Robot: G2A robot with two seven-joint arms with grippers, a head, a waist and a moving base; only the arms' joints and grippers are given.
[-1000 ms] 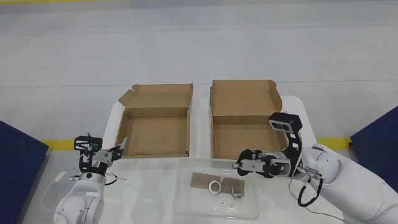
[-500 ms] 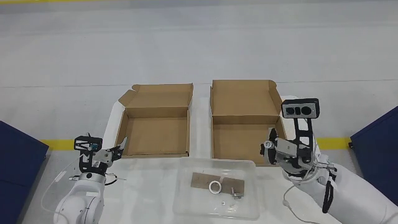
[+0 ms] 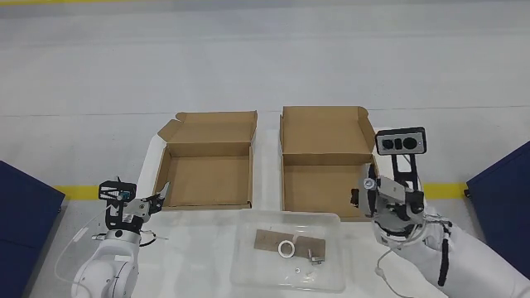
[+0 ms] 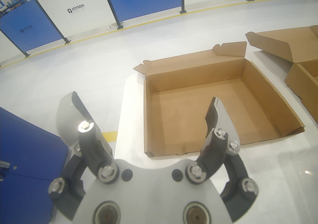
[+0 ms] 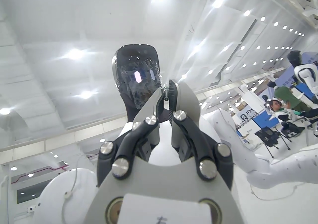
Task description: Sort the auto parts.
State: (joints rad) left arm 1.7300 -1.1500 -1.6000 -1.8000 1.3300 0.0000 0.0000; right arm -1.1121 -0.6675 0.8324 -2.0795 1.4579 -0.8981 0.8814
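1. Since a second ago our right arm has left the tray (image 3: 245,258) and swung over to the right box's near right corner, with its wrist turned upward. The left arm has not stirred.
2. Left jaws are spread and empty. They hover over the tabletop (image 3: 190,233) at its left edge, aimed at the left box (image 4: 211,108); we judge them parked clear of the work.
3. Both boxes stand side by side with lids folded back, ready to receive parts. We see nothing in either, though the arm hides a corner of the right box (image 3: 319,189).
4. The tray sits nearer us, below the gap between the boxes. It holds a cardboard sheet (image 3: 267,238), a white ring (image 3: 286,249) and some metal bits (image 3: 314,257), all still unsorted.
5. Right jaws are pinching a small ribbed part (image 5: 166,92) at their very tips. We judge it bound for the right box, and so shallow a pinch could let it slip as the wrist turns down.
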